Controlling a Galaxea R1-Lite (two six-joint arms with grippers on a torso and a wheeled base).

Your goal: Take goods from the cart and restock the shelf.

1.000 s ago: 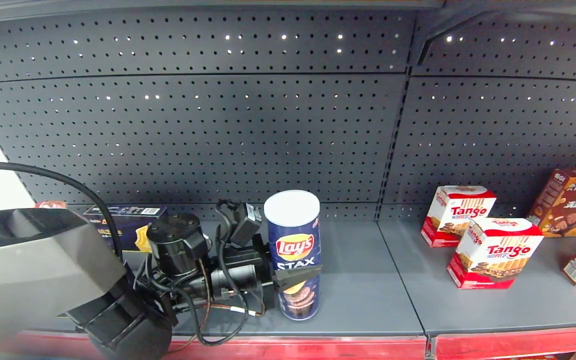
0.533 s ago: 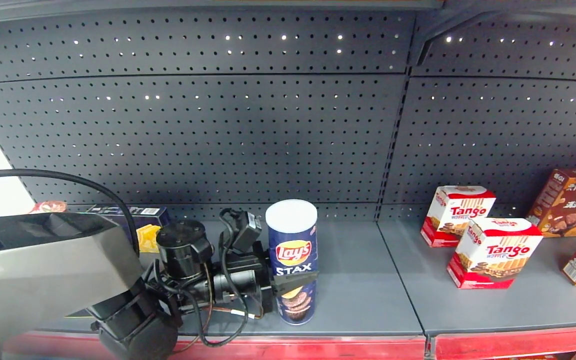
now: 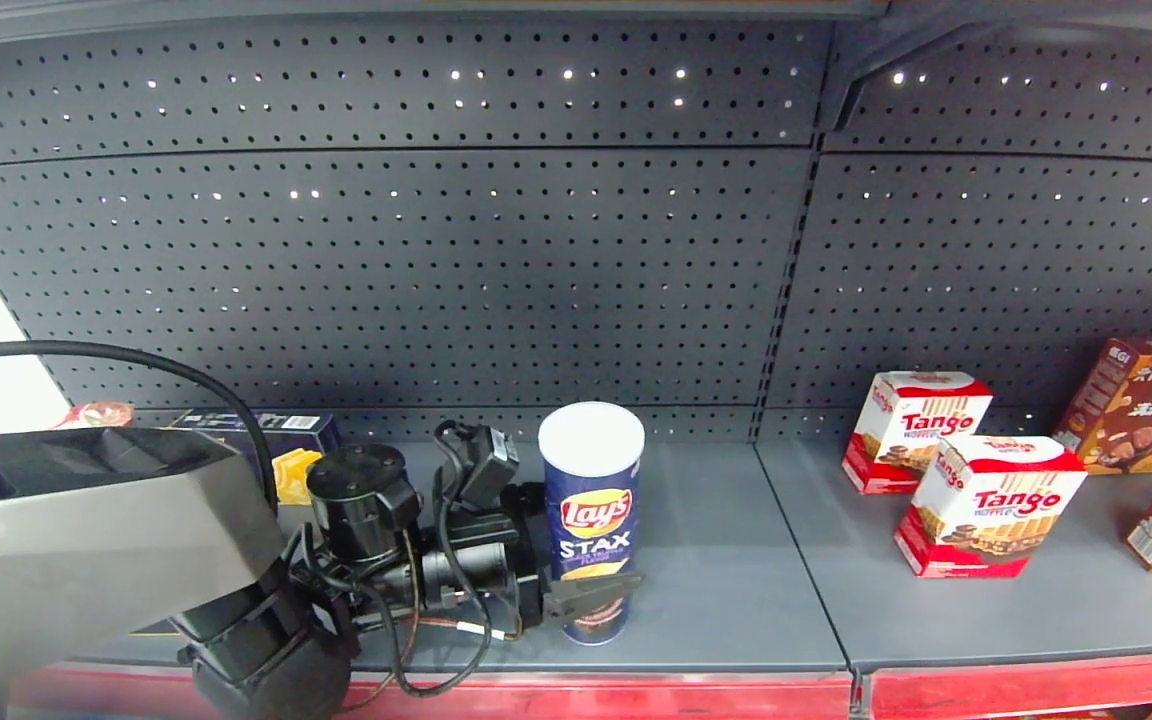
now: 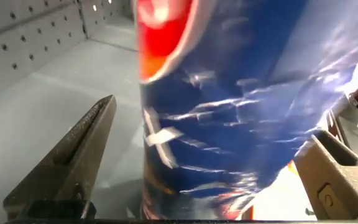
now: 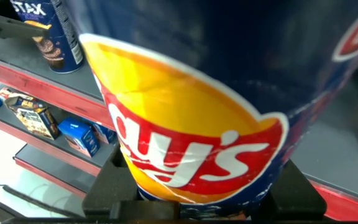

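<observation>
At the left end of the shelf (image 3: 726, 590), a dark blue box (image 3: 266, 435) lies against the pegboard back panel (image 3: 436, 280). To its right the chip can (image 3: 591, 500) stands upright on the board, long axis vertical, white lid on top and label facing out. It is near the red front edge (image 3: 636, 692). The left gripper (image 4: 213, 124) reaches in from the left, low on the can. Its jaws are spread to either side, and a gap shows beside one finger (image 4: 73, 162), so the can is released. Bare board lies behind the can and runs rightward to the shelf seam (image 3: 801, 560). Beyond the seam stand two red-and-white wafer boxes (image 3: 986, 505), one ahead of the other, then brown boxes (image 3: 1151, 400) at the far right. The right gripper (image 5: 197, 202) clasps a second chip can (image 5: 197, 93) out in front of the shelf.
</observation>
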